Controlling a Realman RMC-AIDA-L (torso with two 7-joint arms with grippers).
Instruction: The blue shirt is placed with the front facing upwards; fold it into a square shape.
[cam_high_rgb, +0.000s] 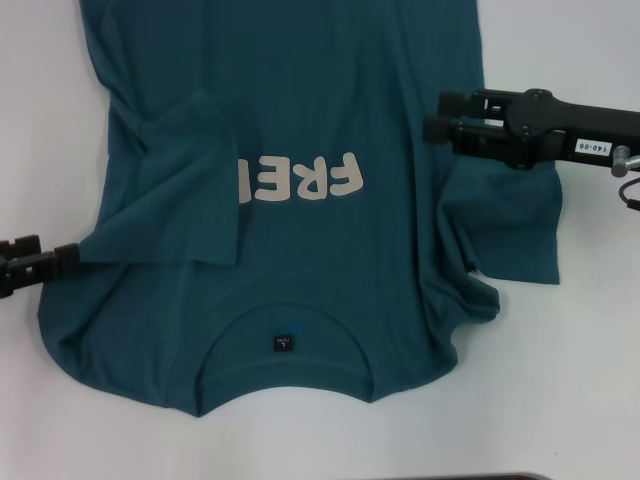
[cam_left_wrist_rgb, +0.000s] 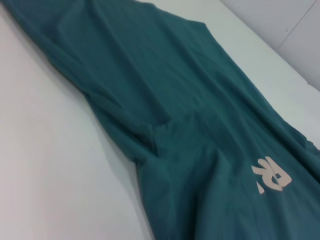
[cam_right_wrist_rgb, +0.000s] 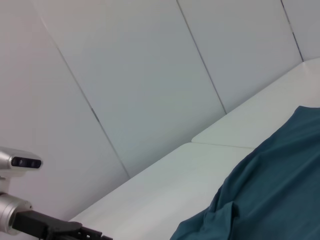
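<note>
The blue shirt lies front up on the white table, collar and black neck label nearest me. Its cream letters read "FRE"; the rest is covered by the left sleeve, which is folded inward over the chest. The right sleeve lies spread out, with wrinkles beside it. My left gripper sits at the shirt's left edge, near the shoulder. My right gripper is open and hovers over the shirt's right side, holding nothing. The shirt also shows in the left wrist view and the right wrist view.
The white table surrounds the shirt on the left, right and near side. A panelled white wall rises behind the table. A silver and black robot part shows in the right wrist view.
</note>
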